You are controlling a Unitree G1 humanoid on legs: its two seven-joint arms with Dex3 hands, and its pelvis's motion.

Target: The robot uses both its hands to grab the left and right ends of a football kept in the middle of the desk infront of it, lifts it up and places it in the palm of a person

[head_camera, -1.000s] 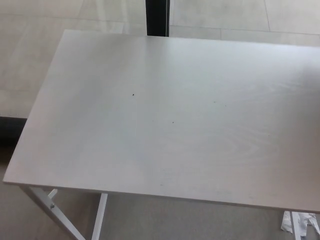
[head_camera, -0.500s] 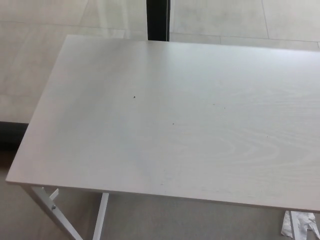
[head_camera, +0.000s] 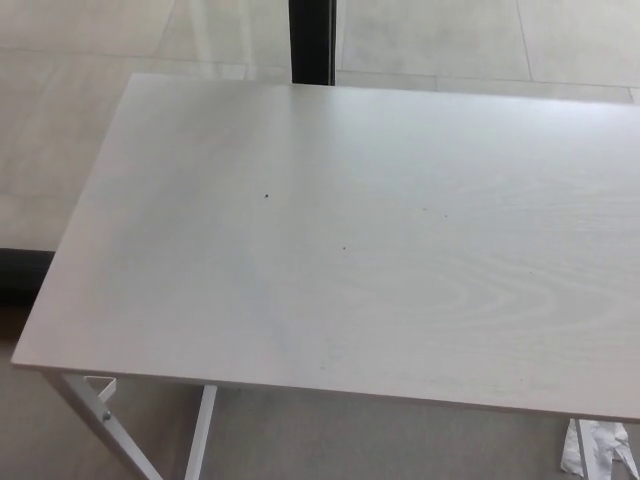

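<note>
Neither hand shows, so the state of their fingers cannot be told. No football lies on the pale worktop (head_camera: 330,230); progress cannot be judged, as no person appears.

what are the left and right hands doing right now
Left hand: not in view.
Right hand: not in view.
Only the desk shows.

A big pale wooden desk (head_camera: 350,230) filled most of the view. It stood on white metal legs (head_camera: 120,430). The floor (head_camera: 80,150) had large light tiles. A dark post (head_camera: 312,40) stood behind the desk. Soft light shone on the top.
</note>
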